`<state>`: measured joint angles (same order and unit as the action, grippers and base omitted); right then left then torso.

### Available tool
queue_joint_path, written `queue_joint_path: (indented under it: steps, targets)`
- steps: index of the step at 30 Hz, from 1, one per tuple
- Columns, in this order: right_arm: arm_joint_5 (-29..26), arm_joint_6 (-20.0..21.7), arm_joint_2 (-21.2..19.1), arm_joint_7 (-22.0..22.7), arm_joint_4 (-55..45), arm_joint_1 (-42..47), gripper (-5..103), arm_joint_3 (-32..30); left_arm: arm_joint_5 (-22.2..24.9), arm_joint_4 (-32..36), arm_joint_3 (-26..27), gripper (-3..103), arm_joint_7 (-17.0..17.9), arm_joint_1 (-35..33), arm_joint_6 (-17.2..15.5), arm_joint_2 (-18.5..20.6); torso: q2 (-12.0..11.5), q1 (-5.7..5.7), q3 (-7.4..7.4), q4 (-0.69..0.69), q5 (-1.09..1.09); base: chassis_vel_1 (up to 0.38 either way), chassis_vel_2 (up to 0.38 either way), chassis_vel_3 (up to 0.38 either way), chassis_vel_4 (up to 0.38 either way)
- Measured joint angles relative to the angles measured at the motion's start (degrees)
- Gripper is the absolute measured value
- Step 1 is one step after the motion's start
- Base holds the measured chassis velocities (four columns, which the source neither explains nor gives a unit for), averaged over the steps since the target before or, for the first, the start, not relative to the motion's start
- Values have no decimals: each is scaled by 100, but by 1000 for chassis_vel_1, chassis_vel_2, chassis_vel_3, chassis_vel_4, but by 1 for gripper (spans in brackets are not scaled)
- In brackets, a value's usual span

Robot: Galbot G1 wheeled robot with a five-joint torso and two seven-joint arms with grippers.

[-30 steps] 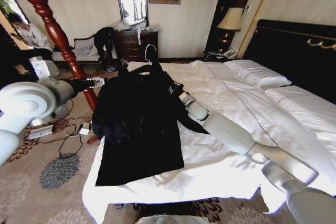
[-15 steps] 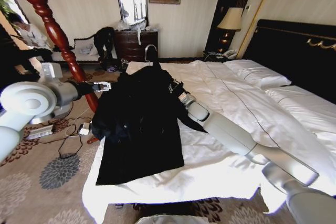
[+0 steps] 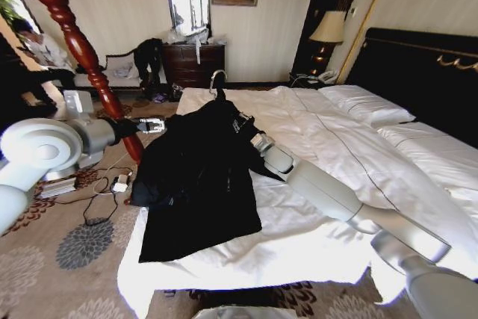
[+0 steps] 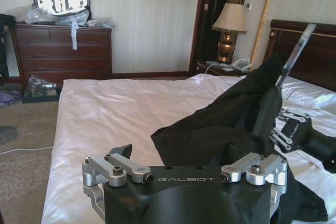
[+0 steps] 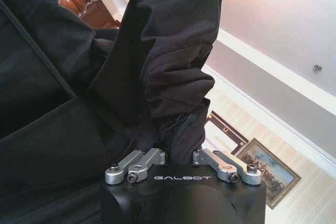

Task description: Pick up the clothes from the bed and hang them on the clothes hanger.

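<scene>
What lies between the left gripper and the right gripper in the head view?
The black coat lies between the left gripper and the right gripper, which is clamped on it.

coat (image 3: 198, 166) collar drawn further up the bed; left end effector (image 3: 153, 125) advanced toward it

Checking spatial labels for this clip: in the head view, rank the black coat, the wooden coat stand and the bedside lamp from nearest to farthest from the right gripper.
1. The black coat: bunched in the right gripper, over the white bed.
2. The wooden coat stand: off the bed's left side, by the left gripper.
3. The bedside lamp: far right corner, beside the headboard.
</scene>
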<state>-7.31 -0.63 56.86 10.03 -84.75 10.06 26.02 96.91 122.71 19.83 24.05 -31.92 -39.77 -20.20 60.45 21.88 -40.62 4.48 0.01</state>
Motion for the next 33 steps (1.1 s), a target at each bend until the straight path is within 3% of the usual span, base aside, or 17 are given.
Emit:
queue_joint_path:
  steps: [6, 15, 32, 33]
  targets:
    - [-6, -2, -113, -3, 25, 42, 18, -71, 344, 381, 112, 100, 193, 16, -115, 26, 0, 0, 0, -1, 0, 0, 0, 0, 0]
    - [-27, 5, -238, 10, -74, 76, 18, -118, 465, 722, -26, 100, 237, -64, -236, 18, 0, 0, 0, -3, -1, 0, 0, 0, 0]
    - [50, 157, 66, 16, -201, -218, 18, 147, -348, 234, -835, 103, 228, 292, -243, -450, 0, 0, 0, 0, -1, 0, 0, 0, 0]
    - [54, 193, 103, 26, -220, -223, 18, 174, -446, 182, -902, 100, 216, 312, -239, -475, 0, 0, 0, 0, -1, 0, 0, 0, 0]
